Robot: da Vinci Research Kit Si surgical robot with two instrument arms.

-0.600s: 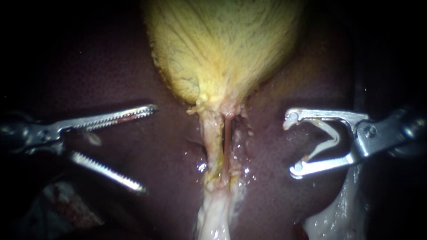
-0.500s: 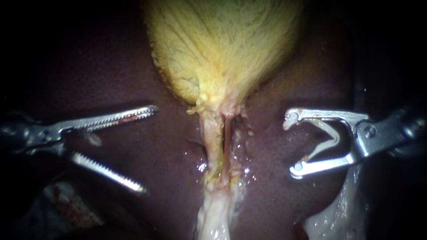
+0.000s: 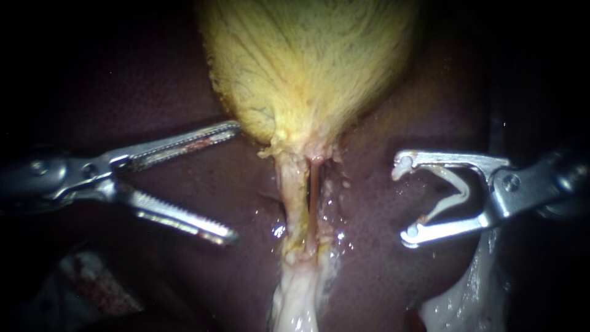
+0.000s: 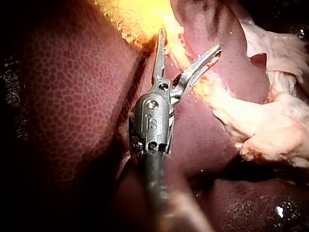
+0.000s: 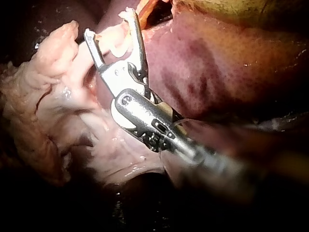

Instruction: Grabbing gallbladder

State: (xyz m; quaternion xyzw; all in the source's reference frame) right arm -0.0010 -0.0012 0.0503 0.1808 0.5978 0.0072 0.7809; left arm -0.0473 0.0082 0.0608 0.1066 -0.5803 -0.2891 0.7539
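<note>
The one gallbladder (image 3: pixel 307 67) lies on the liver (image 3: pixel 153 80). Its long axis runs up and down in my endoscope view, and its narrow end points down into two thin tubes (image 3: pixel 294 190). My left instrument (image 3: pixel 234 182) has its toothed jaws wide apart, gripping nothing, with the upper tip just beside the gallbladder's lower left edge. My right instrument (image 3: pixel 405 198) carries one white clip (image 3: pixel 452 190) between its spread jaws, apart from the gallbladder.

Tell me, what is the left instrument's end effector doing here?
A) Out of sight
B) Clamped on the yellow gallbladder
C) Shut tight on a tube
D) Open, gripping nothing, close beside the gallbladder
D: the left instrument shows a clear gap at its end effector with only liver behind it, and its upper tip is near the gallbladder.
</note>
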